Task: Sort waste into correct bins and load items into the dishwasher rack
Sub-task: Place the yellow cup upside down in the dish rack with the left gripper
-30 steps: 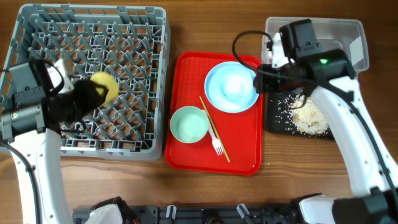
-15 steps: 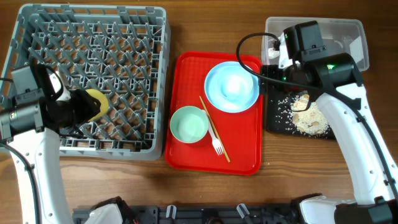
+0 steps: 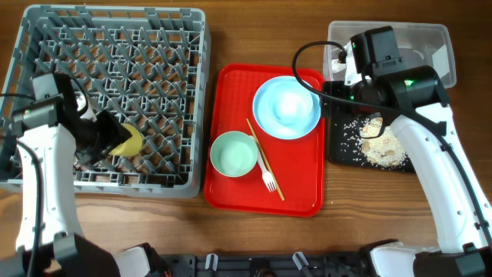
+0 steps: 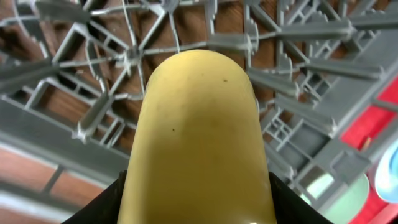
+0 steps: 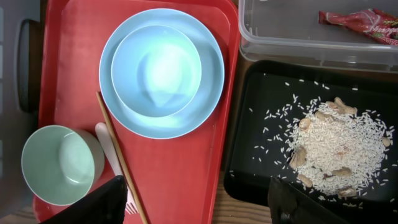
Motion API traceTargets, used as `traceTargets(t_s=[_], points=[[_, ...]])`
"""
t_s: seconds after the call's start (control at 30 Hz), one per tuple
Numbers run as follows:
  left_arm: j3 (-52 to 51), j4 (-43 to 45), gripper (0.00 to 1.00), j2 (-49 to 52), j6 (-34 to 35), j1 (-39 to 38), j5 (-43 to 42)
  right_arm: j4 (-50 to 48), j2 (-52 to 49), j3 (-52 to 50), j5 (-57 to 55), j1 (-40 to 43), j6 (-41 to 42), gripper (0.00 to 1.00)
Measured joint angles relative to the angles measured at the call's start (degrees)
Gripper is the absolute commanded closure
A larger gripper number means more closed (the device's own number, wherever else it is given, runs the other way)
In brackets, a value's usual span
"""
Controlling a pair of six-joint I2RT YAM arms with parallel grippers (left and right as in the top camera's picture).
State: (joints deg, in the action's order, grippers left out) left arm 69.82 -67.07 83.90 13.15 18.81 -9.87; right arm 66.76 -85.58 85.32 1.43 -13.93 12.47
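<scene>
My left gripper (image 3: 108, 138) is shut on the yellow cup (image 3: 129, 141), holding it over the front part of the grey dishwasher rack (image 3: 115, 46). In the left wrist view the cup (image 4: 196, 137) fills the space between the fingers. My right gripper (image 5: 199, 208) is open and empty above the red tray's right edge. The light blue bowl (image 5: 155, 70) sits in the light blue plate (image 5: 208, 99). The green bowl (image 5: 59, 163), chopsticks (image 5: 118, 155) and fork (image 5: 104, 138) lie nearby. The red wrapper (image 5: 357, 18) lies in the clear tub (image 5: 280, 37). Rice scraps (image 5: 336, 143) lie in the black tray (image 5: 249, 155). No tissue shows.
The red tray (image 3: 231, 85) lies between the rack and the black tray (image 3: 338, 146). The clear tub (image 3: 442, 38) stands behind the black tray. The right arm's cable loops over the red tray's back right corner.
My left gripper has carried the yellow cup toward the rack's front and lower among the pegs. My right arm shifted slightly right a second ago, then stayed still.
</scene>
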Motion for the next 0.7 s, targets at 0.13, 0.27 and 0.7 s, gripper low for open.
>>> traceTargets(t_s=[0.13,0.27,0.7], points=[[0.0,2.67,0.77,3.52,0.0,0.0,0.11,0.07,0.0,0.0,0.02,0.0,0.0,0.27],[0.0,3.52,0.0,5.97,0.0,0.02,0.7,0.11,0.0,0.0,0.0,0.0,0.0,0.27],[1.55,3.21,0.0,5.46,-0.37,0.0,0.42,0.02,0.0,0.0,0.68,0.04,-0.81,0.0]])
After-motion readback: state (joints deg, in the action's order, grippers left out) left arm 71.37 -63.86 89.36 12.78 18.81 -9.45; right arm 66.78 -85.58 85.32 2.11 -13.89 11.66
